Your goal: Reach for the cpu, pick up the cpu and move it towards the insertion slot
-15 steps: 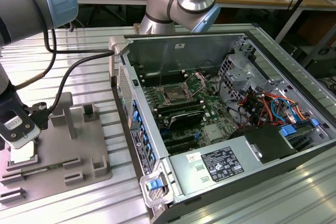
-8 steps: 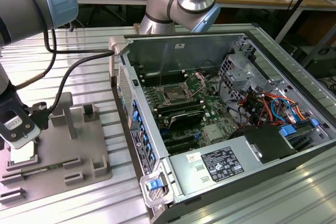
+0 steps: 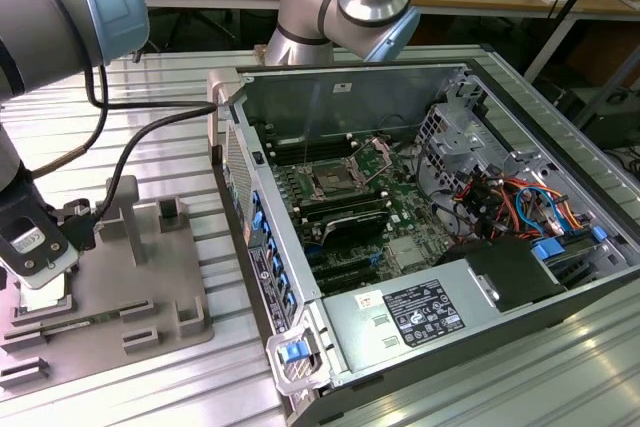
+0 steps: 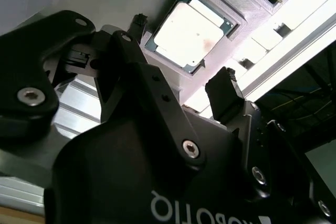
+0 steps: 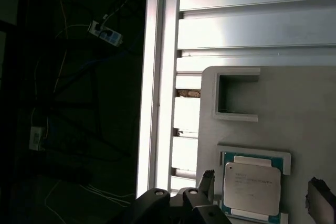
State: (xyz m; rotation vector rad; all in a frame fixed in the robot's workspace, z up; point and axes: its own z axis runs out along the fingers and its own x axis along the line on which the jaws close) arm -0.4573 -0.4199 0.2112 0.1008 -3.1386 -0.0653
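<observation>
Exterior view:
- Arm (image 3: 60, 7) reaches down at the frame's far left.
- Its gripper (image 3: 35, 252) hangs low over the near-left corner of the grey tray (image 3: 150, 277).
- Tray lies on the slatted aluminium table (image 3: 180, 117), at the exterior view's left of the open computer case (image 3: 400, 247).
- Insertion slot (image 3: 330, 184) sits on the green board inside the case, near frame centre. It has a metal frame and a dark middle, and is well apart from the gripper.

Both wrist views:
- The cpu (image 4: 189, 32) lies flat in a raised square pocket of the tray, pale metal top up, a thin green edge showing round it.
- Gripper is spread wide. One dark finger (image 5: 207, 182) stands on each side of the chip, and pale tray shows between finger and chip on both sides.
- Nothing is clamped.
- Chip lies squarely between the fingertips and rests in its pocket, not lifted.
</observation>
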